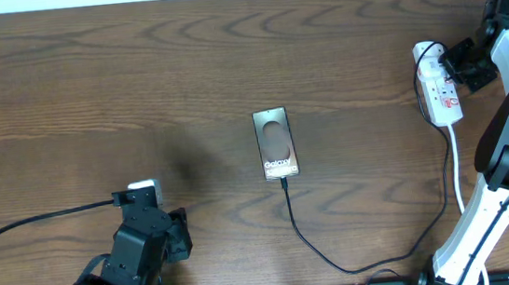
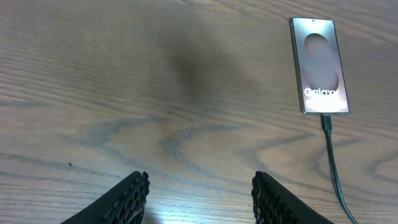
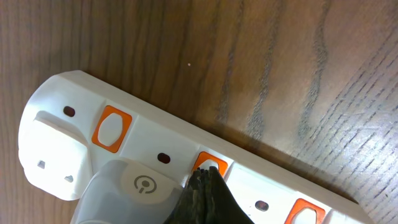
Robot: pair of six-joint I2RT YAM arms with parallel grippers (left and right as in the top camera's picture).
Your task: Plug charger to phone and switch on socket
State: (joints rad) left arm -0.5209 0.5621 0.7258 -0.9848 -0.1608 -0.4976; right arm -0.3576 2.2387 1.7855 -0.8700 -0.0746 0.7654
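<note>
so this all comes down to the right fingers (image 3: 208, 190) and one switch (image 3: 209, 165). they're clenched into a single dark point, holding nothing. that point sits right on the middle orange switch of the socket (image 3: 149, 134), touching it as far as i can tell. the target is straight under the tip, so imo it's just a push down, no sideways reach. can't tell if the switch has flipped.

the socket lies at the far right of the bench (image 1: 136, 79), long axis running roughly far-to-near with a slight tilt. the right arm is right over it. the left arm is well apart at the near left.

the charger (image 1: 290, 205) looks plugged in. its connector meets the near short edge of the phone (image 1: 276, 143), and the cable loops toward the near bench edge, then climbs back toward the socket. the phone lies flat mid-bench, face up, long axis about parallel to the socket's.

the left fingers (image 2: 134, 199) are spread with nothing between them, over bare wood, with the phone off to their front right.

materials: the socket is smooth hard white plastic with rounded corners. the switches are small orange rockers with pale oval middles, so a small, slick target. a pale rounded plug (image 3: 124, 186) sits just beside the pressed switch. the fingers have a ribbed, rubbery mesh look. the bench is matte dark woodgrain, the phone glossy, the cable thin and floppy.
</note>
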